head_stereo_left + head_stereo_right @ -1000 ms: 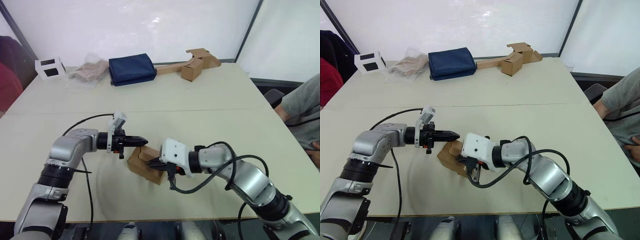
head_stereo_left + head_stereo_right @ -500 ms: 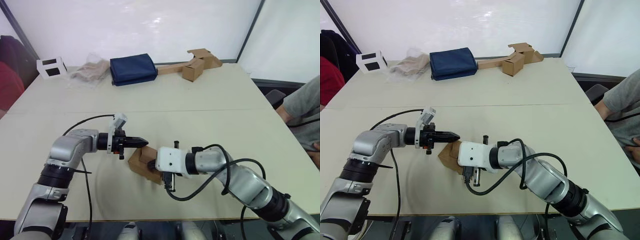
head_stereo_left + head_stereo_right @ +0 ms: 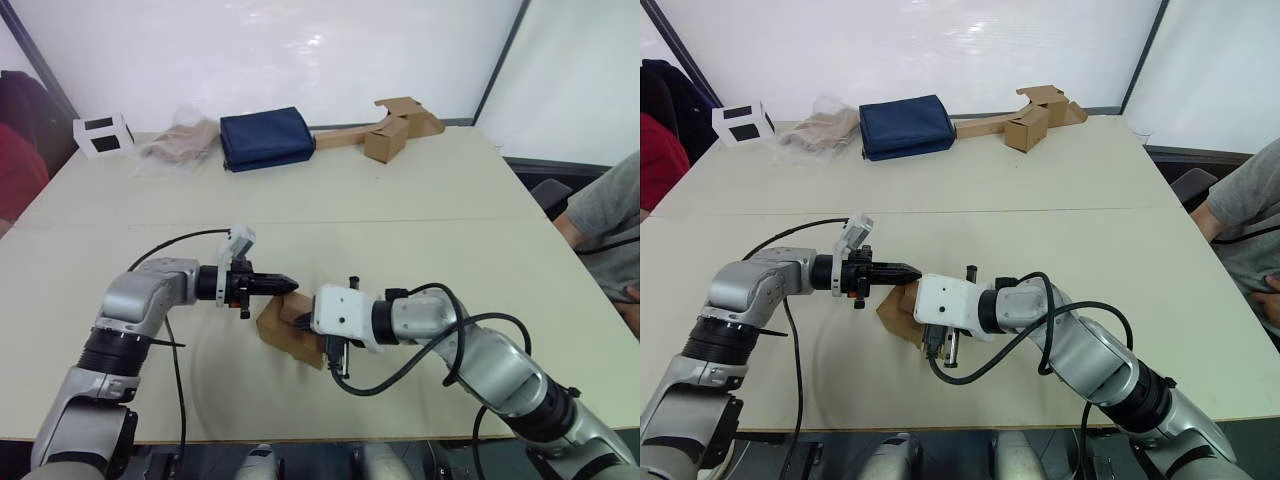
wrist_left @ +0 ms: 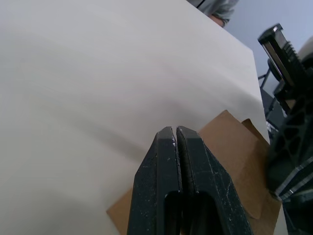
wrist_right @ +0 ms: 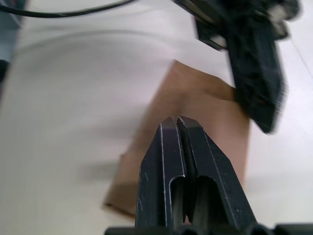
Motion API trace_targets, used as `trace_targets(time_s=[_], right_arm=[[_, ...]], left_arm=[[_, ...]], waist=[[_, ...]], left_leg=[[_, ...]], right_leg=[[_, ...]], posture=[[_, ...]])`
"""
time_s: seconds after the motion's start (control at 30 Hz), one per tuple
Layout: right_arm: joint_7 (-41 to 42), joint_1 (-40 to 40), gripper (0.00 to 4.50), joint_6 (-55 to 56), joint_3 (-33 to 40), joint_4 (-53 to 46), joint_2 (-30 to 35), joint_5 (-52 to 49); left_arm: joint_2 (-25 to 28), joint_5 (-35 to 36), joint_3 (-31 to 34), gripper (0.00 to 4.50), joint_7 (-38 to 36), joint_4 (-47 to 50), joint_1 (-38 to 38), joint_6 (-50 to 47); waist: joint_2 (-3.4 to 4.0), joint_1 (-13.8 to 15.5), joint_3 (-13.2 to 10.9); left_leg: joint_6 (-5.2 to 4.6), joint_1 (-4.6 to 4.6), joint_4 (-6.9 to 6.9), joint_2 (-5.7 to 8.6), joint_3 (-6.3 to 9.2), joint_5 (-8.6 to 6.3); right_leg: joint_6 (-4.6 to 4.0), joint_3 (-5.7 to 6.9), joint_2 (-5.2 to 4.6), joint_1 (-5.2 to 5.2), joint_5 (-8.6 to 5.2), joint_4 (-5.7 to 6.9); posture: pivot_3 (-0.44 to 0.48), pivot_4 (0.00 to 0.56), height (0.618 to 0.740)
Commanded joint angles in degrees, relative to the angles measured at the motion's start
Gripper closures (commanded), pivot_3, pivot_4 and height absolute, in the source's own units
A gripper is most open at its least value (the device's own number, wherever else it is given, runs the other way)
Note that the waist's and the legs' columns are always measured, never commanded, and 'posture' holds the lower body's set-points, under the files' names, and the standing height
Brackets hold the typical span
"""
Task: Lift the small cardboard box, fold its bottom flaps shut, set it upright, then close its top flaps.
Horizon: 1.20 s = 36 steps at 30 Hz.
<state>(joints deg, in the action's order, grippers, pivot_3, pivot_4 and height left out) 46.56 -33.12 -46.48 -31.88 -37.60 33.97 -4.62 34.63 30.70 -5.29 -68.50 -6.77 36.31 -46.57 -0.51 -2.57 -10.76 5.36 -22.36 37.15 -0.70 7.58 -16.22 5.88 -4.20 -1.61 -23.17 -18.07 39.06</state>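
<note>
Both my grippers are pressed shut, gripping nothing; my left gripper points its tips at the small cardboard box, which lies on the table near its front edge; my right gripper hangs above the cardboard.

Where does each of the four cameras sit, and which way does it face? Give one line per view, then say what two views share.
Left eye view: on the head, looking forward and down at the table; both arms show.
Right eye view: beside it, same scene, same arms.
Left wrist view: on the left wrist, looking along the shut left gripper at the small cardboard box.
Right wrist view: on the right wrist, looking along the shut right gripper at the same box.
Shared: both wrist views show the box and the other arm's gripper.
</note>
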Motion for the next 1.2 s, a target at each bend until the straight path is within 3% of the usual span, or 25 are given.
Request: trace_targets(time_s=[0.03,0.6,0.77,1.2], right_arm=[[0.12,-1.90,4.50,1.59,-2.72,-2.27,1.66,3.55],[0.46,-3.25,4.50,4.49,-8.72,-2.09,5.03,15.92],[0.55,-2.85,4.50,2.69,-6.39,-3.75,2.90,15.54],[1.38,-0.46,4.50,4.14,-8.84,-1.36,4.47,22.37]], left_arm=[[-0.06,0.72,0.99,4.42,-0.02,0.48,1.34,0.07],[-0.57,0.94,0.13,4.42,-0.49,0.77,1.32,-1.16],[-1.09,0.60,-0.20,4.42,-0.83,0.28,1.38,-0.85],[-1.57,0.02,-0.98,4.42,-1.90,-1.27,2.40,-0.36]], waist=[[0.00,-0.01,0.00],[0.00,0.04,0.00],[0.00,0.01,0.00],[0.00,0.07,0.00]], left_leg=[[0.00,0.00,0.00,0.00,0.00,0.00],[0.00,0.00,0.01,0.00,0.00,0.00],[0.01,0.00,0.01,0.00,0.00,0.00],[0.01,0.00,0.02,0.01,0.00,0.00]], right_leg=[[0.00,0.00,0.00,0.00,0.00,0.00],[0.00,0.00,0.00,0.00,0.00,0.00],[0.00,0.00,-0.01,0.00,0.00,0.00],[0.00,0.01,-0.02,0.01,0.00,0.00]], posture=[[0.000,0.150,0.740],[0.000,0.150,0.740],[0.000,0.150,0.740],[0.000,0.150,0.740]])
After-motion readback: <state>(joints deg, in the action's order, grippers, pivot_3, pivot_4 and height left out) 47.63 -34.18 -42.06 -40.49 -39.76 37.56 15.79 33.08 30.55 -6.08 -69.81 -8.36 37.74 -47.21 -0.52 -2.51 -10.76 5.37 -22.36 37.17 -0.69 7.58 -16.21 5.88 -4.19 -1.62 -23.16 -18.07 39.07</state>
